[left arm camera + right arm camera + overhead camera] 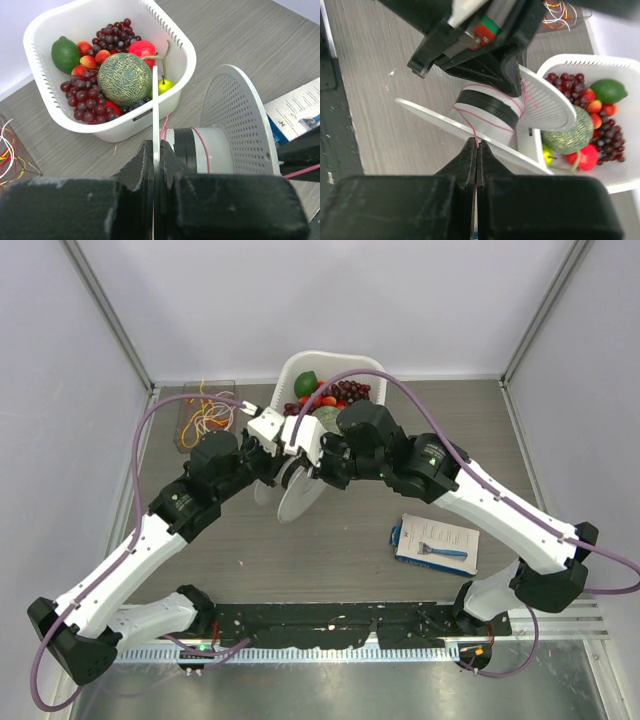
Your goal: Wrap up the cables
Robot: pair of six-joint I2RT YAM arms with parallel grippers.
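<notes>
At the spool (298,490), the left gripper (156,150) clamps a flange rim; the right gripper (476,146) pinches a pink cable (467,125) just off the hub. Limp, light and likely slippery, it wants holding taut. Well left of the spool lie the loose cables (207,419).

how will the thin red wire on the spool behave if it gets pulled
Probably floppy: the red wire is string-thin and curves loosely round the spool hub. Likely light, so it slackens without tension. It might slip, since the right gripper pinches it just at the tip.

Fruit basket (115,131) crowds behind the spool (295,492); bare table (330,555) nearside; booklet (435,542) lies right.
</notes>
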